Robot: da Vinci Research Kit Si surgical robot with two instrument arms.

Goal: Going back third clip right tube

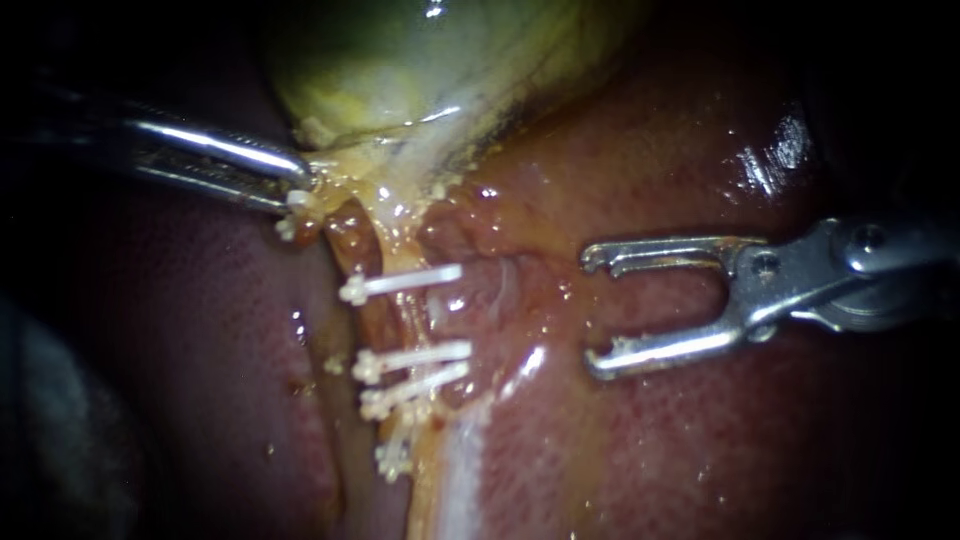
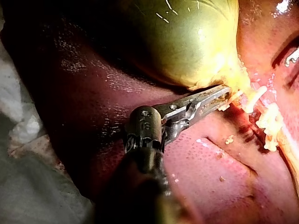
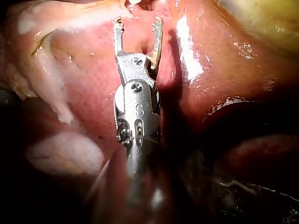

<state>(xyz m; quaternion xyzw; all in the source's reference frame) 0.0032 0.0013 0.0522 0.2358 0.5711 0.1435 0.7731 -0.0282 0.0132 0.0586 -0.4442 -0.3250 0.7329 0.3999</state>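
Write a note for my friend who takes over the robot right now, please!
Left instrument: pincer shut on the yellowish tissue under the green-yellow gallbladder.
Right instrument: pincer open and empty, over the red liver, apart from the clips.
White plastic clips lie across the pale yellow tube: one upper clip, two lower clips close together, and a lowest clip only partly visible.
Done: clips in place.
Left: probably only drawing the right instrument away.

Left shiny steel instrument [image 1: 300, 188], claw clamped on pale yellowish tissue [image 1: 335, 180] under the green-yellow gallbladder [image 1: 400, 70], white plastic clips [image 1: 400, 283] crossing a glistening yellowish tube [image 1: 398, 322], right silver instrument [image 1: 592, 310] just beside them over red-brown liver [image 1: 700, 450], claw wide open, empty.
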